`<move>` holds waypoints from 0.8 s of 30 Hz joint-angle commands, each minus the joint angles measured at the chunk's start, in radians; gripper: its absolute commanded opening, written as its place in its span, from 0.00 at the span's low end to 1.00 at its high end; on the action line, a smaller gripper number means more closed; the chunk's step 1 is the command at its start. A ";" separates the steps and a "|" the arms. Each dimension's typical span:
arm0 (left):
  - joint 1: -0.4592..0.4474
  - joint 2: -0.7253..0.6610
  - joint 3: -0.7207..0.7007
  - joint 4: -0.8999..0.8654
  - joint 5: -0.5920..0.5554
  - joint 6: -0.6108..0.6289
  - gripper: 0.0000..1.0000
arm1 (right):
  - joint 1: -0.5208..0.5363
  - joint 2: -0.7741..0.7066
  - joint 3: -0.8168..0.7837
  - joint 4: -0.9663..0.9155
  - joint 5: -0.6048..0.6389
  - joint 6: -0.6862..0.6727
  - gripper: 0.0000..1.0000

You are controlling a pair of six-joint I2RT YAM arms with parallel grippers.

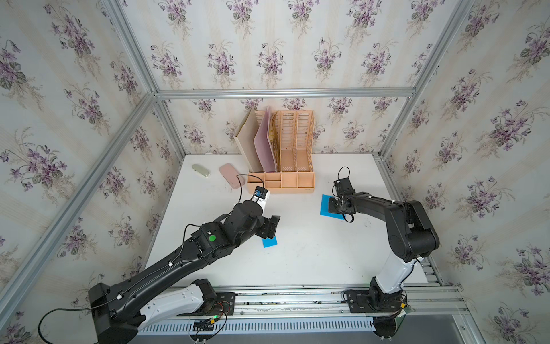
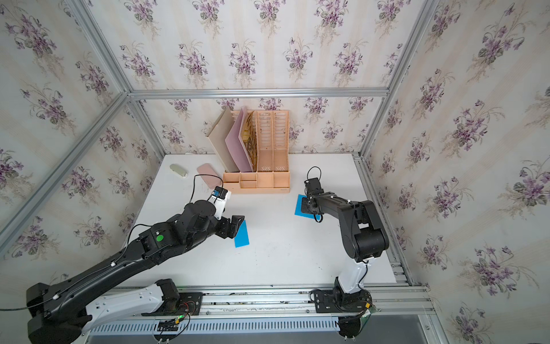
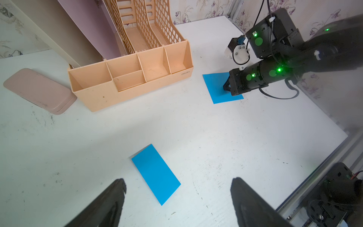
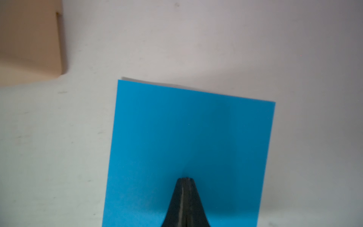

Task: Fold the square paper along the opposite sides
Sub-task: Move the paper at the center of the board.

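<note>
Robot lab cell: alu frame (image 1: 282, 93), wallpaper panels (image 1: 268, 44), arm mounting rail (image 1: 297, 297).

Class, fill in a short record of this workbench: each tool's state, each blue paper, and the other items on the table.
left tool: open, above the table, holding nothing
right tool: shut, tip on blue paper B
blue paper A: folded rectangle, flat, untouched, by the left tool
blue paper B: flat, near the organiser, white edge showing along one side
desk organiser: peach, at the back
other items: pink case, pale green case, left of the organiser
</note>
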 commanded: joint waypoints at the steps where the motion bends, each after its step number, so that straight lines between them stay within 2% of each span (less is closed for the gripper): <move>1: 0.004 -0.009 0.004 -0.037 -0.022 -0.017 0.89 | 0.056 -0.001 -0.065 -0.163 -0.092 0.065 0.00; 7: 0.004 -0.005 0.015 -0.085 -0.012 -0.052 0.90 | 0.187 -0.099 -0.191 -0.121 -0.117 0.157 0.00; 9: 0.004 0.003 0.013 -0.102 -0.005 -0.075 0.91 | 0.260 -0.118 -0.223 -0.103 -0.129 0.194 0.00; 15: 0.004 0.019 -0.020 -0.114 0.041 -0.151 0.91 | 0.421 -0.125 -0.249 -0.065 -0.150 0.279 0.00; 20: 0.006 0.043 -0.045 -0.112 0.066 -0.213 0.88 | 0.455 -0.111 -0.219 -0.054 -0.147 0.289 0.00; 24: 0.005 0.080 -0.043 -0.105 0.100 -0.235 0.77 | 0.475 -0.127 -0.187 -0.064 -0.145 0.285 0.00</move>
